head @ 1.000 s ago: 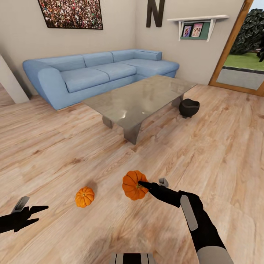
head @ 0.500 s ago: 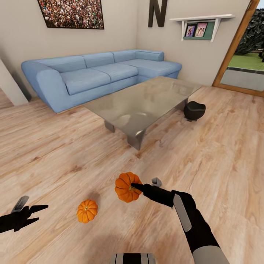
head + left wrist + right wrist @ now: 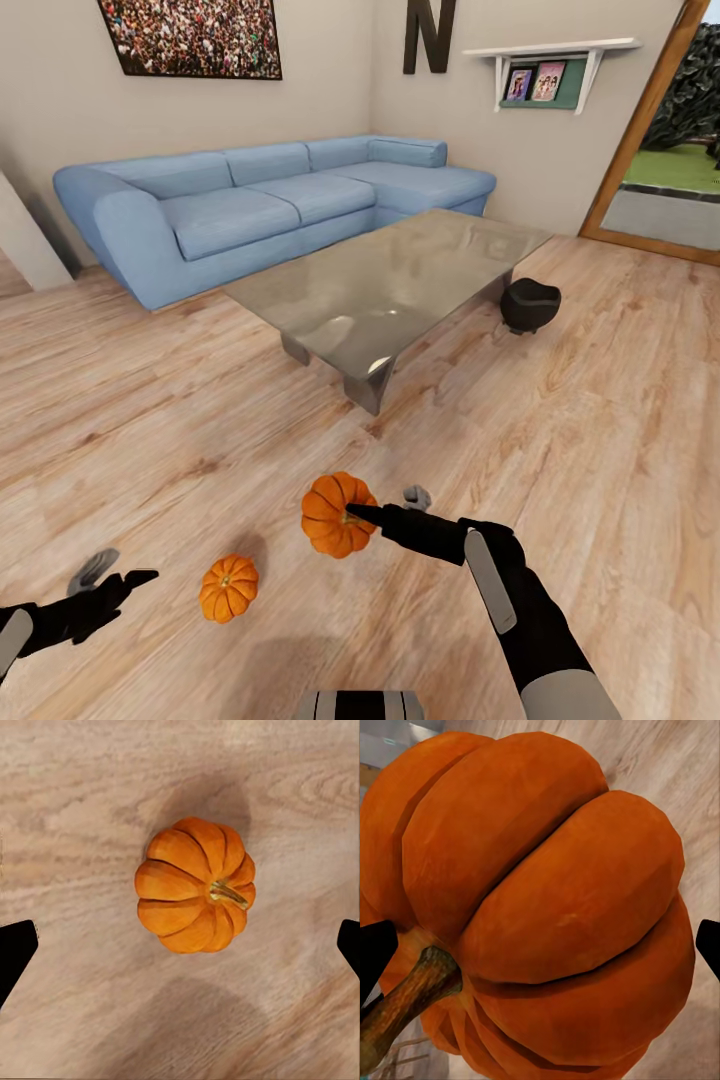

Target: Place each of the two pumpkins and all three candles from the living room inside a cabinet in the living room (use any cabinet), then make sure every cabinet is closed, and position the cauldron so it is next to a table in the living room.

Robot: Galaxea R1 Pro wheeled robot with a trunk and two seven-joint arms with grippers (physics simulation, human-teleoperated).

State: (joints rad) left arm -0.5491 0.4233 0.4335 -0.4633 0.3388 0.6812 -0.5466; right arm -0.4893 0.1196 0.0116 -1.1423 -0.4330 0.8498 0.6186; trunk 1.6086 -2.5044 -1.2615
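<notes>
One orange pumpkin (image 3: 335,515) hangs above the wood floor with my right gripper (image 3: 378,508) shut on it; in the right wrist view this pumpkin (image 3: 547,907) is very close, stem to one side. The other pumpkin (image 3: 228,588) lies on the floor to its left. My left gripper (image 3: 120,573) hovers open just left of that one, and the left wrist view looks straight down on the pumpkin (image 3: 196,886) between the spread fingertips. The black cauldron (image 3: 530,305) stands on the floor beside the far right end of the low grey table (image 3: 390,280). No candles or cabinet are in sight.
A blue corner sofa (image 3: 270,200) lines the walls behind the table. A wood-framed doorway (image 3: 655,150) opens outdoors at the right. A wall shelf (image 3: 545,70) hangs above. Open plank floor (image 3: 150,420) lies between me and the table.
My left gripper has moved right, closer to the floor pumpkin. The right gripper has carried its pumpkin slightly left. The whole view has shifted a little.
</notes>
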